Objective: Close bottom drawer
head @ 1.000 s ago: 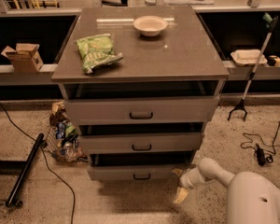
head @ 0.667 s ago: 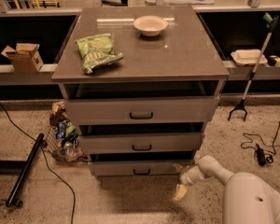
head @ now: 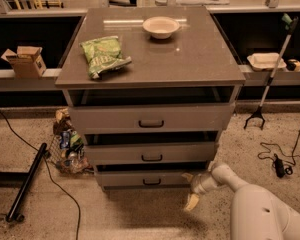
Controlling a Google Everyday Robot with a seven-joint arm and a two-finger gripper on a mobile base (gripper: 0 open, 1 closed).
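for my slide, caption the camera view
Gripper at the right end of the bottom drawer; bowl and green bag on the cabinet top

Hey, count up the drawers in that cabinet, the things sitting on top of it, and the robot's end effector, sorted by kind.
Drawers: 3, the top drawer, middle drawer and bottom drawer.
Bowls: 1, the bowl on the cabinet top.
Bags: 1, the green bag on the same top.
End effectors: 1, the end effector, open, low beside the bottom drawer's right end.
Total: 6.
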